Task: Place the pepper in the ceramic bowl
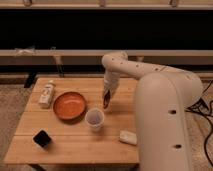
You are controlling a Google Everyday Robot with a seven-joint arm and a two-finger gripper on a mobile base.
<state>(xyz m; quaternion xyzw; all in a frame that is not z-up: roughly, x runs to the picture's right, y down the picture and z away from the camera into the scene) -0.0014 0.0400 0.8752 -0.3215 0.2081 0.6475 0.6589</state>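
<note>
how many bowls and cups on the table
2: the ceramic bowl left of centre, a white cup just right of it. The gripper, shut on the pepper, hangs behind the cup.

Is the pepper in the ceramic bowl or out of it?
Out. The pepper hangs in the shut end effector beside the ceramic bowl, not over it; the bowl's inside looks bare.
</note>
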